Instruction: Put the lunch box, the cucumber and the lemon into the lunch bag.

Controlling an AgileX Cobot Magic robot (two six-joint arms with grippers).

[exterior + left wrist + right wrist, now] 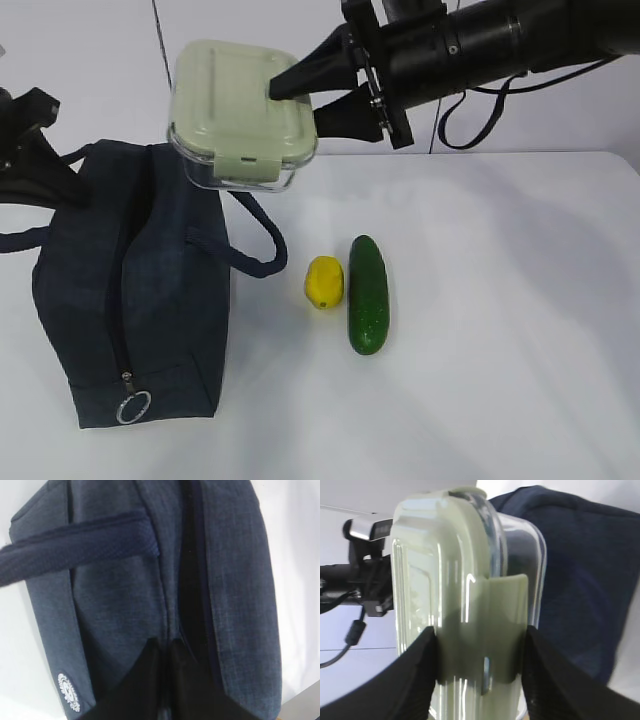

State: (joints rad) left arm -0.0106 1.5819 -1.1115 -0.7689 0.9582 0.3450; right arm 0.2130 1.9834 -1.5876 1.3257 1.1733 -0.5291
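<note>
Above the far end of the lunch bag (pixel 130 290), whose length runs toward the camera, the right gripper (pixel 300 95) pinches the lunch box (pixel 240 110) aloft, lid tilted toward the camera, while the left gripper (pixel 165 680) is pressed together at the bag's zipper seam and cucumber (pixel 367 295) and lemon (pixel 324 282) lie alongside.

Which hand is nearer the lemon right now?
Right, though neither is close. The right hand is up behind the lemon, holding the lunch box in the air. The left hand is at the far end of the lunch bag, shut on its fabric.
</note>
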